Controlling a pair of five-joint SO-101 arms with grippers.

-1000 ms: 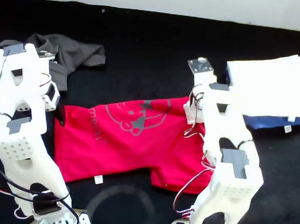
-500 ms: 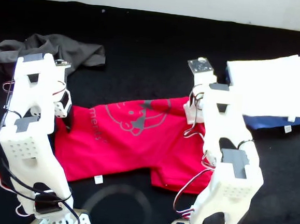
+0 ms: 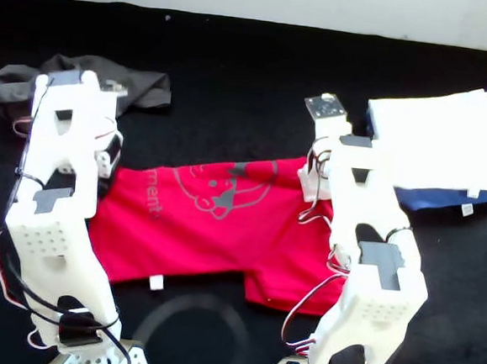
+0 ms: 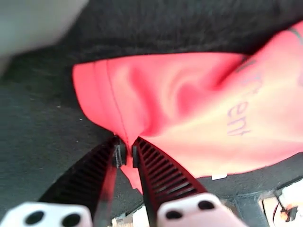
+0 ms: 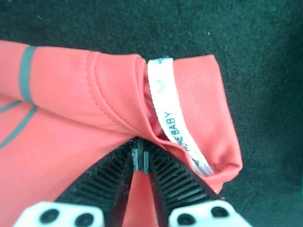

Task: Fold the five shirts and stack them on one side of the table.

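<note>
Both jaws apparently tight on the red shirt [image 3: 214, 234]

Fixed overhead, looking down over the black cloth-covered table [image 3: 234, 88]. Wrist-mounted pair very close on opposite ends of the red grey-printed fabric shirt [image 3: 214, 230], shared by all three.

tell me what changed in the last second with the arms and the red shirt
The left gripper, shut on the red shirt, swung inward; the shirt's edge there shifted and flattened, showing slightly less of its print. Unchanged: the right gripper pinching the shirt's other end, the grey shirt, and the white shirt folded on the blue shirt.
</note>
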